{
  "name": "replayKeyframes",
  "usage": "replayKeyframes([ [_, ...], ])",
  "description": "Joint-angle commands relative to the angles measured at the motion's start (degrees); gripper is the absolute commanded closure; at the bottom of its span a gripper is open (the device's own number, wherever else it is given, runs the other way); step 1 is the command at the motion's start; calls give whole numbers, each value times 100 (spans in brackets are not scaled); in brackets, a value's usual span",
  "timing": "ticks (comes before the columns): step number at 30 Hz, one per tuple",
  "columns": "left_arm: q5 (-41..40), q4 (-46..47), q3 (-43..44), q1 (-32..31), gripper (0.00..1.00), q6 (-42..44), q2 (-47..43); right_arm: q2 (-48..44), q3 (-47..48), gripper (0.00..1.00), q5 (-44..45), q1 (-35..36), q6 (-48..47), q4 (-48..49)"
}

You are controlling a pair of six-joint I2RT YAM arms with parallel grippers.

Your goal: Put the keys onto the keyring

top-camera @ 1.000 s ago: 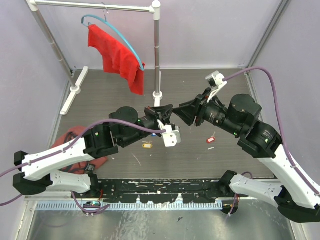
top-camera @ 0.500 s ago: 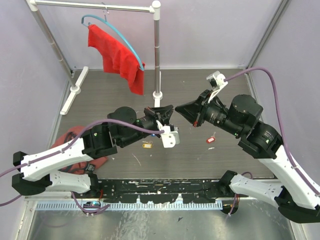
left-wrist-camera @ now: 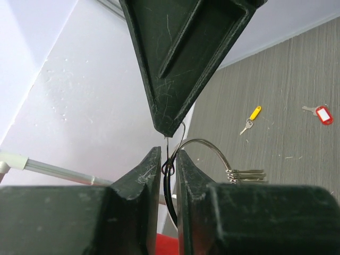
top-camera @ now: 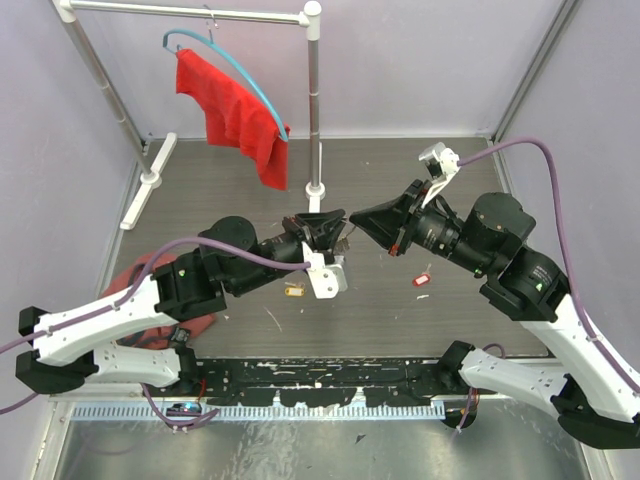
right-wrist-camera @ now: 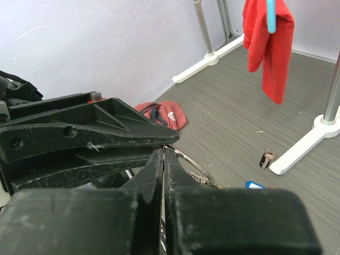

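Note:
The keyring [left-wrist-camera: 212,149] is a thin silver wire ring held in the air between the two arms, with small metal clasps bunched on it. My right gripper [right-wrist-camera: 163,153] is shut on the ring's wire at its tips. My left gripper [left-wrist-camera: 168,151] meets it tip to tip, jaws a little apart, the wire loop standing in the narrow gap. In the top view the left gripper [top-camera: 335,228] and right gripper [top-camera: 355,218] touch above the table's middle. A red-tagged key [top-camera: 421,279] lies on the table, and a dark-tagged key [right-wrist-camera: 266,158] lies by the pole's foot.
A yellow-tagged key [left-wrist-camera: 251,118] and a blue tag [right-wrist-camera: 254,185] lie on the table. A rack at the back carries a red cloth [top-camera: 235,110] on a blue hanger; its pole foot [top-camera: 318,190] stands just behind the grippers. A red cap [right-wrist-camera: 162,112] lies at the left.
The right gripper has closed on the ring's wire. The left gripper's jaws have eased apart, and the left arm has drawn slightly back to the left.

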Motion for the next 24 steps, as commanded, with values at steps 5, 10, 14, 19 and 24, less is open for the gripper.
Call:
replayKeyframes([
  [5, 229, 738, -174, -20, 76, -120, -260, -92, -55, 99, -15, 1, -19, 267],
  [10, 312, 822, -251, -17, 74, -130, -288, -87, -63, 99, -30, 2, -18, 277],
  [14, 321, 826, -252, -14, 74, -129, -270, -81, -62, 99, -58, 1, -1, 299],
  [19, 325, 827, -241, -24, 74, -130, -237, -94, -82, 99, -103, 1, 32, 336],
  [24, 297, 826, -254, -20, 73, -130, -207, -134, -110, 99, -101, 3, 53, 401],
])
